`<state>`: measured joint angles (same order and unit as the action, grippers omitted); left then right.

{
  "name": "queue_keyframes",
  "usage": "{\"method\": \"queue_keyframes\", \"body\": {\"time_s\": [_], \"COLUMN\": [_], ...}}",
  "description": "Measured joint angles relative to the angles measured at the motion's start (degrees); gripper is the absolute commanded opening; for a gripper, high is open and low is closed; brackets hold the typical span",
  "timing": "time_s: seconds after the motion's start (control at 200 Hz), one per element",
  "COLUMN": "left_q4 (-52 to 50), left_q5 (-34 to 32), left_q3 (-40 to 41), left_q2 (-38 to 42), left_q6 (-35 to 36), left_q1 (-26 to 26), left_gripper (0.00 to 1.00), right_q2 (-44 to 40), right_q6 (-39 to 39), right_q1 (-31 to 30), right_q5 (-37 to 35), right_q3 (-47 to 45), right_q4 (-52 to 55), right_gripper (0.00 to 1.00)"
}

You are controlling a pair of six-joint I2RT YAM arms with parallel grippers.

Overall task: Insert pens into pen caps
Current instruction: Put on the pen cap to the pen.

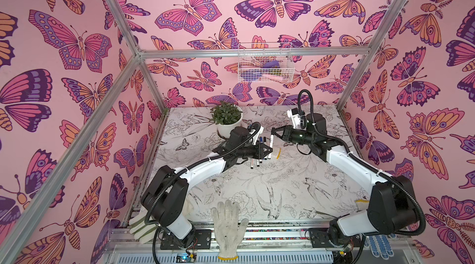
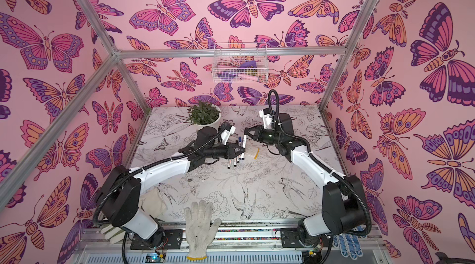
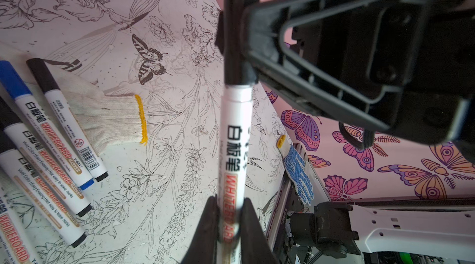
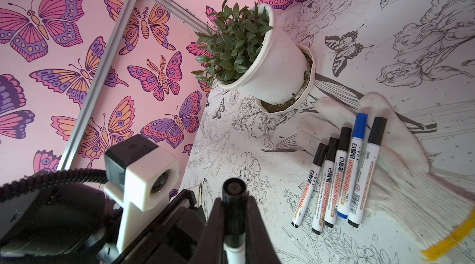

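Note:
One white pen [image 3: 235, 147] hangs above the table between my two grippers. My left gripper [image 3: 228, 214] is shut on its printed barrel. Its black pen cap [image 4: 234, 206] sits on the pen's end, and my right gripper [image 4: 235, 214] is shut on that cap. In both top views the held pen [image 1: 271, 140] runs from the left gripper [image 1: 268, 150] to the right gripper [image 1: 274, 131]. Several more pens [image 4: 341, 175] lie side by side on a white glove [image 4: 411, 185], all with caps on, one blue and the others black.
A potted plant [image 1: 227, 116] stands at the back, just behind my left arm. A white glove [image 1: 228, 224] hangs over the front edge and a blue-dotted glove [image 1: 380, 246] lies at the front right. A wire basket [image 1: 264, 62] hangs on the back wall.

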<state>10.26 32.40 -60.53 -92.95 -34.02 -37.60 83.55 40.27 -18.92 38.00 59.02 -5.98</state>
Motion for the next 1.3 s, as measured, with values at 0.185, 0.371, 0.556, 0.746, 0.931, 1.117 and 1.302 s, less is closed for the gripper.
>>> {"method": "queue_keyframes", "body": {"time_s": [0.185,0.371,0.556,0.746,0.931,1.117,1.302], "left_q4": [-0.9,-1.2,-2.2,-3.1,-3.8,-6.0,-8.5], "left_q5": [2.1,3.0,3.7,5.1,6.5,6.9,6.4], "left_q3": [-1.4,-1.7,-1.7,-1.9,-2.7,-3.3,-7.5], "left_q2": [-0.9,-0.9,-0.9,-0.9,-0.9,-1.4,-7.6], "left_q6": [0.6,0.8,0.8,0.8,0.8,1.2,4.4], "left_q1": [0.2,0.2,0.2,0.2,0.2,0.2,-1.0], "left_gripper": [0.00,0.00,0.00,0.00,0.00,0.00,0.00], "right_q2": [-0.6,-1.4,-1.9,-3.6,-5.8,-6.3,-5.3], "right_q6": [0.0,-1.2,-2.9,-5.8,-6.7,-5.8,-3.9], "right_q1": [0.3,0.3,0.3,0.2,0.0,0.0,0.0], "right_q5": [0.7,0.7,0.4,-2.0,-4.6,-6.1,-9.5], "right_q3": [0.0,0.0,-0.6,-0.8,-1.3,-2.6,-4.9], "right_q4": [0.0,0.9,2.1,5.8,7.5,8.1,6.3], "right_gripper": [0.00,0.00,0.00,0.00,0.00,0.00,0.00]}}
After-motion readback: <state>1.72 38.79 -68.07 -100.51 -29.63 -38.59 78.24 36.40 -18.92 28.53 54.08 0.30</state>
